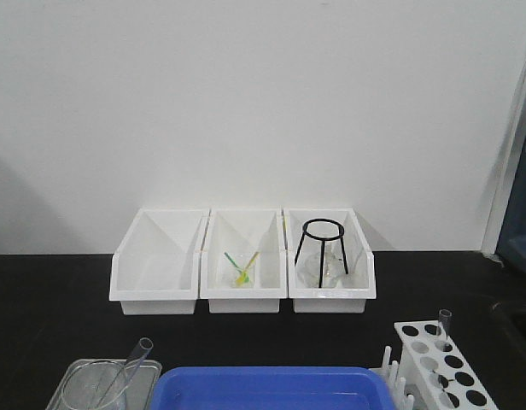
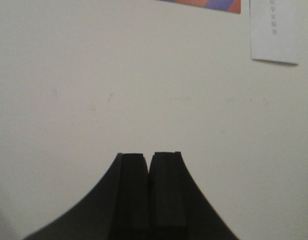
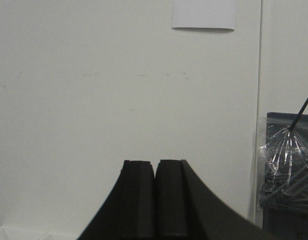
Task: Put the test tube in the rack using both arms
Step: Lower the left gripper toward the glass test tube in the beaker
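A slim clear test tube [image 1: 133,365] leans in a wide glass beaker [image 1: 94,389] at the bottom left of the black table. The white rack [image 1: 441,369] stands at the bottom right, with another clear tube [image 1: 443,328] upright in a far hole. Neither arm shows in the front view. My left gripper [image 2: 148,156] is shut and empty, facing a bare wall. My right gripper [image 3: 155,163] is also shut and empty, facing the wall.
Three white open-front bins [image 1: 157,295] line the back of the table; the middle one holds yellow-green sticks [image 1: 241,270], the right one a black wire tripod [image 1: 322,252]. A blue tray [image 1: 271,389] lies at the front centre. A plastic bag [image 3: 289,172] hangs right of the right gripper.
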